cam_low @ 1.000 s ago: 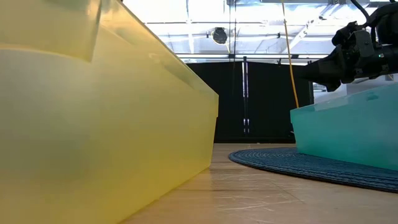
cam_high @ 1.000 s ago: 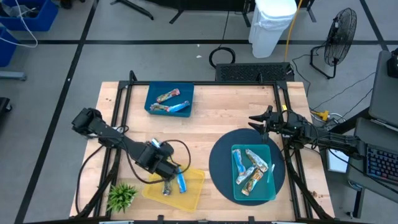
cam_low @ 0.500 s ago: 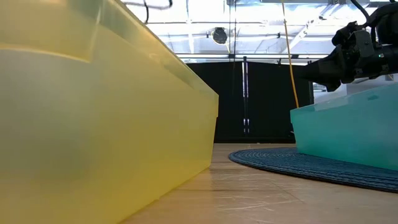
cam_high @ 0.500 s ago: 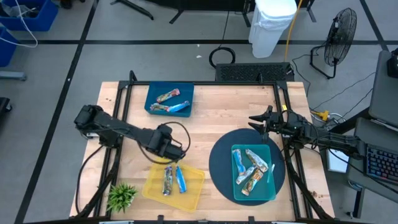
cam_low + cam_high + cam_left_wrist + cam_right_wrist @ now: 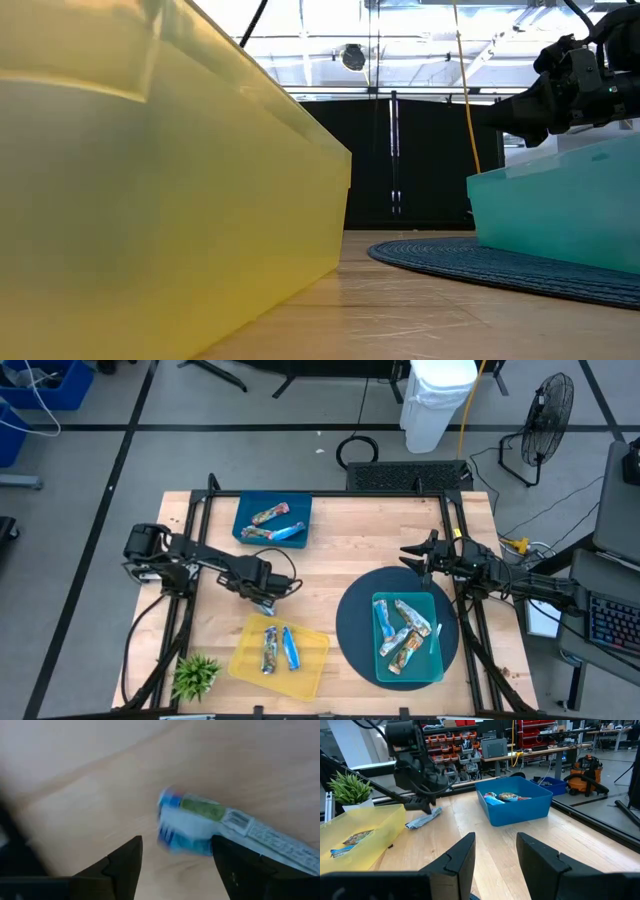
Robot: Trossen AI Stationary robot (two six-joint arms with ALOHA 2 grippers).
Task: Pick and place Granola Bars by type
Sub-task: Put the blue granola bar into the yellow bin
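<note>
A blue-silver granola bar (image 5: 195, 822) with a green patch lies flat on the bare wood (image 5: 423, 820) between the trays. My left gripper (image 5: 265, 596) hangs open just over it, pointing down, one finger on each side of the bar's blue end. The yellow tray (image 5: 305, 670) holds one multicoloured bar (image 5: 269, 650) and one blue bar (image 5: 290, 650). The blue tray (image 5: 245, 510) holds bars of both looks. The teal tray (image 5: 432, 660) holds several bars. My right gripper (image 5: 408, 556) waits open and level at the table's right side.
The teal tray sits on a dark round mat (image 5: 350, 625). A small green plant (image 5: 195, 675) stands at the near left corner, beside the yellow tray. Black frame rails (image 5: 195, 510) run along the table's left and right sides. Bare wood lies in the table's middle.
My left gripper has left the spot over the yellow tray, swung toward the table's far edge and come down over the bar lying on the wood. The two bars in the yellow tray, partly covered before, now show in full.
</note>
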